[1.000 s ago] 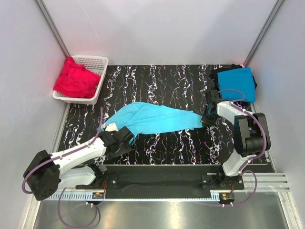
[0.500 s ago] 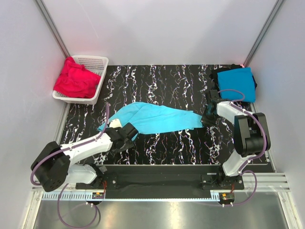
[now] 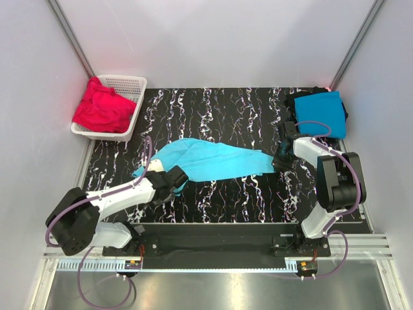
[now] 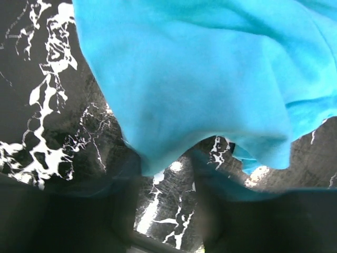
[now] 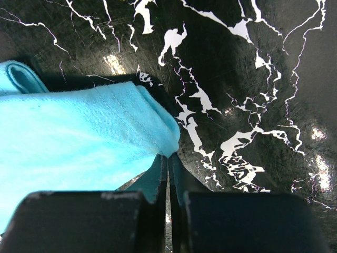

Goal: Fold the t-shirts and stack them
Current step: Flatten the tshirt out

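right gripper (image 5: 168, 161) at 6 o'clock, jaws pinched tight on hemmed corner of turquoise t-shirt (image 5: 79, 139), shirt spreading toward 9 o'clock, black white-veined table (image 5: 253, 79) showing from 12 to 4 o'clock

You will find no text, label, brand, number or sign that can be read in any of the three views. The small pale patch (image 3: 150, 171) on the left gripper is too small to show any lettering. The white veining on the black tabletop (image 3: 226, 110) is only pattern and forms no characters.
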